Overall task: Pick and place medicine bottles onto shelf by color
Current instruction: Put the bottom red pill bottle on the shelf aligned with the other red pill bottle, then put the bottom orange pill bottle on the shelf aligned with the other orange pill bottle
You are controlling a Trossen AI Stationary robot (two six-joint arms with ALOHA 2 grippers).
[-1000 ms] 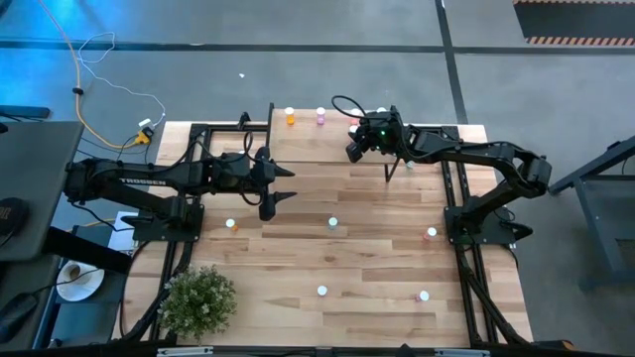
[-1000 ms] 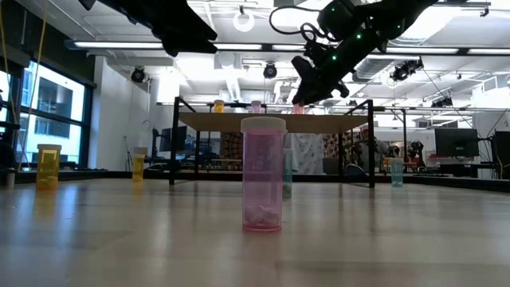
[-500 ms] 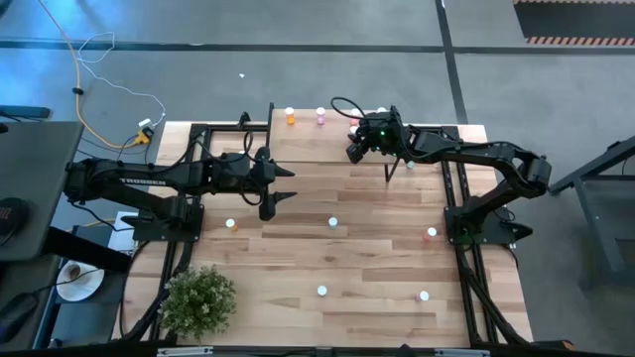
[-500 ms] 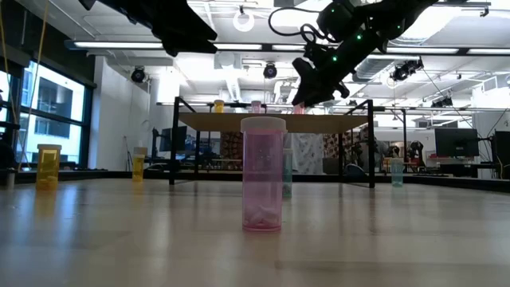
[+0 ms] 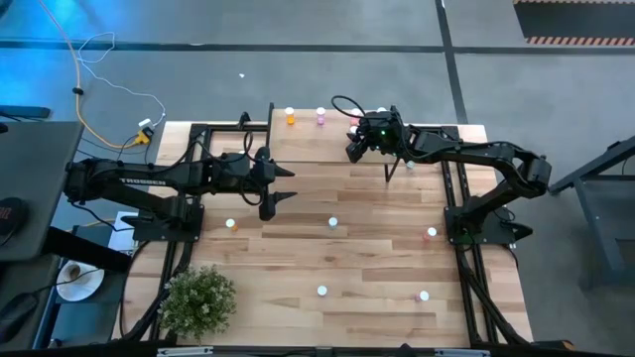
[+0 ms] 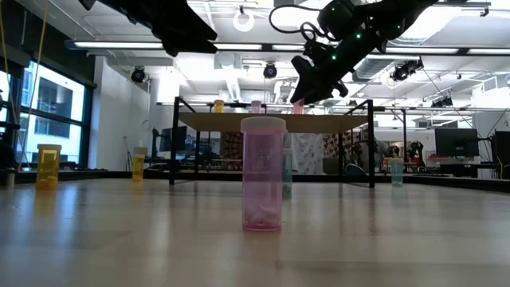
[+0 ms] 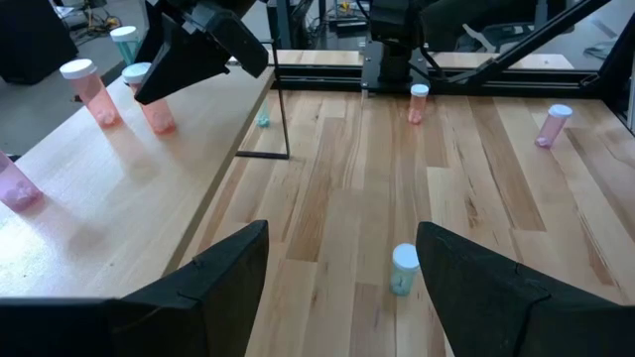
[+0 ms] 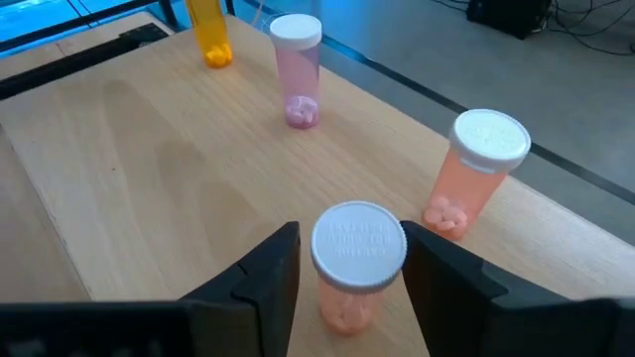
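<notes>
Straddling a red bottle on the shelf, the right gripper stands apart, visible only wrist-side.

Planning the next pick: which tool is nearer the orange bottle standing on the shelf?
The right tool is nearer, over the shelf a few bottles along from the orange bottle. The left tool hovers off the shelf over the table, farther from it.

You get even, bright overhead light on surface; shadows there soft, short. Blue cast on floor off its far-left corner. Low view: ceiling strip lights glare, arms read as silhouettes, near pink bottle sharp, room behind soft. Wrist views slightly soft, bowed at edges.
</notes>
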